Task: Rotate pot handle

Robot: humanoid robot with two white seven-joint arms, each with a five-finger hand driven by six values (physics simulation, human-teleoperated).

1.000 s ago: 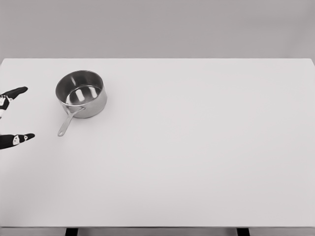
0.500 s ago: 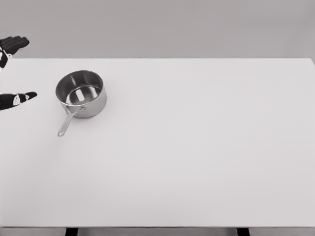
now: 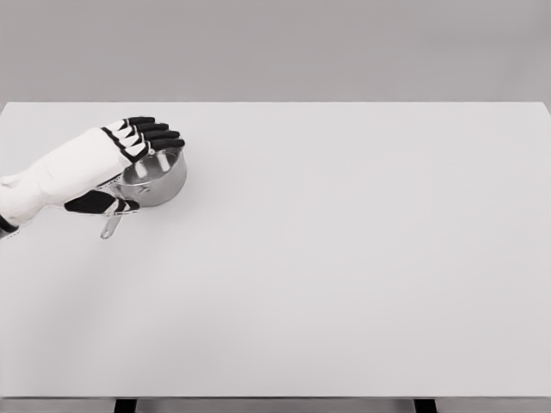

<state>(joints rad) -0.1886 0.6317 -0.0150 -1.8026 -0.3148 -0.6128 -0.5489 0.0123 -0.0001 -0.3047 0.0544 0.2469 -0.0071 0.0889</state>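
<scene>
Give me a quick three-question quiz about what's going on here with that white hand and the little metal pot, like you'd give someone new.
1. True or false: the left hand is over the pot.
2. Where does the pot's handle point? A) toward the table's near-left B) toward the far-right
3. Which arm is missing from the picture?

Key
1. True; its fingers reach across the rim, whether they touch is unclear.
2. A.
3. The right arm; only the white table shows on that side.
</scene>
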